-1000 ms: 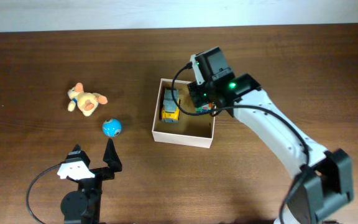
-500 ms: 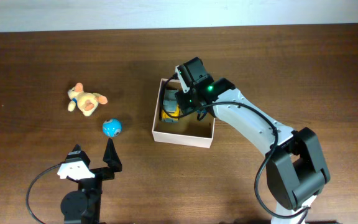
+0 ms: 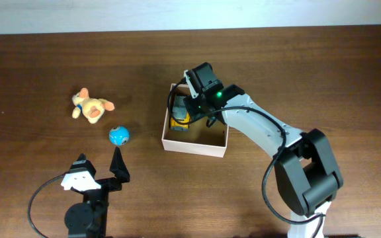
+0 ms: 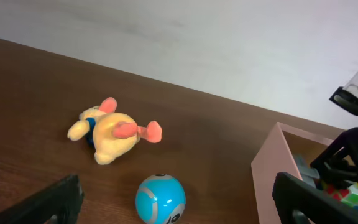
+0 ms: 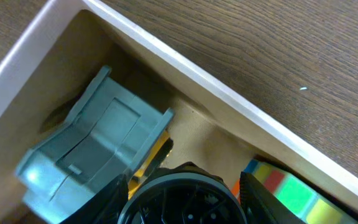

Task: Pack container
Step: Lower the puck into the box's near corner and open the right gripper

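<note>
Container [image 3: 194, 147]: sat on the counter [image 3: 309, 59], right of the plush [image 3: 91, 107] and ball [image 3: 118, 135].
Right claw [image 3: 190, 111]: hung low over its far-left corner, beside a truck [image 5: 98, 143] and a coloured cube [image 5: 291, 190]; it held a dark round thing.
Left claw [image 3: 99, 162]: gaped wide, empty.
Your step: you probably did best setting the dark round thing down beside the truck, clear of the wall.

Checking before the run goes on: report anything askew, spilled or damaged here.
Nothing stands out. The plush and the ball lie on the table left of the box, simply not packed yet. The truck lies in the box along its left wall; nothing looks spilled or broken.
</note>
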Available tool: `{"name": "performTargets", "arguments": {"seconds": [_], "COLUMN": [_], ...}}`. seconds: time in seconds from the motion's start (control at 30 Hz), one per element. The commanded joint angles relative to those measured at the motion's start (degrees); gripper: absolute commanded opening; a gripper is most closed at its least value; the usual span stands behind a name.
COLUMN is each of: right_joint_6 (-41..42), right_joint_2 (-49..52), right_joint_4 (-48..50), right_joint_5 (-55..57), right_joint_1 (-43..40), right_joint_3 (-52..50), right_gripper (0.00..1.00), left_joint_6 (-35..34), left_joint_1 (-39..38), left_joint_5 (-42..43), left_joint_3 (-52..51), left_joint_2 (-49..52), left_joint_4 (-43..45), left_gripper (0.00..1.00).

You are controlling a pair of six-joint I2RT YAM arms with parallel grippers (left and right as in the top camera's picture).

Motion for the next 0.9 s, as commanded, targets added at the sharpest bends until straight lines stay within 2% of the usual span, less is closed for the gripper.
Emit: {"name": "performTargets", "arguments": {"seconds": [0.0, 0.3, 0.37, 0.47, 0.87], "right_joint_6": [-0.2, -0.2, -0.2, -0.3, -0.2], "right_joint_2": [1.0, 1.1, 1.1, 1.1, 0.8], "right_joint_4": [0.6, 0.7, 0.7, 0.8, -1.3], "right_joint_5": [1.2, 2.4, 2.4, 2.5, 2.2], "right_joint_1": [0.3, -0.2, -0.5, -0.5, -0.8], "right_joint_3": [1.1, 1.1, 1.1, 1.1, 2.4], "right_gripper": [0.48, 0.48, 0.58, 0.65, 0.69], "left_joint_6": [0.9, 0.9, 0.9, 0.9, 0.9], "left_joint_1": [0.3, 0.3, 0.3, 0.3, 0.3], "left_joint_5": [0.8, 0.8, 0.8, 0.8, 0.8], "left_joint_3": [-0.3, -0.3, -0.3, -0.3, -0.3], "left_joint_2": [-0.4, -0.4, -0.4, -0.4, -0.4], "left_joint_4": [0.2, 0.2, 0.2, 0.2, 0.2], "left_gripper": [0.99, 0.99, 0.99, 0.99, 0.99]}}
